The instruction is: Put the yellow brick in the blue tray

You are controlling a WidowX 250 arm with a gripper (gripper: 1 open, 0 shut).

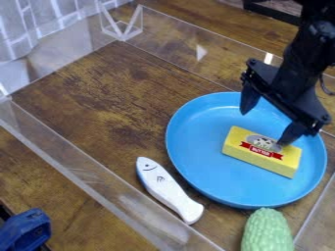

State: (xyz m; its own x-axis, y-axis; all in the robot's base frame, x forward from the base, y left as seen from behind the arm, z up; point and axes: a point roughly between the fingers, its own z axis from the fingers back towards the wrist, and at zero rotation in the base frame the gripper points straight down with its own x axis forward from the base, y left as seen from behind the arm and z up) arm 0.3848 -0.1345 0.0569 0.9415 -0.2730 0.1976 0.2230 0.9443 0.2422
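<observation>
Camera view, contents by descending size. Desk (92,93): brown wood, visible grain, running beneath the items. Clear barrier (81,147): transparent, low, one length crossing the lower left diagonally, another crossing the upper part of the view.

Tray (203,147): bright blue, round, shallow raised rim; lies flat at right of centre. Claw (284,113): black, entering from the upper right, above the tray's upper right part; state released, fingers spread apart, nothing grasped. One finger is near the tray's upper rim, the other near the yellow brick; whether either touches the tray cannot be told.

Fish toy (169,191): white, slender, lying slantwise on the desk just beside the tray's lower left rim. Yellow brick (262,157): rectangular block, lying flat inside the tray, right of its centre, below the claw; red, white and black label on the top face. Vegetable (267,236): green, bumpy, rounded, at the tray's lower edge, partly cut off by the frame. Blue item (23,231): dark blue, irregular, lower left corner, partly out of frame; identity unclear.
</observation>
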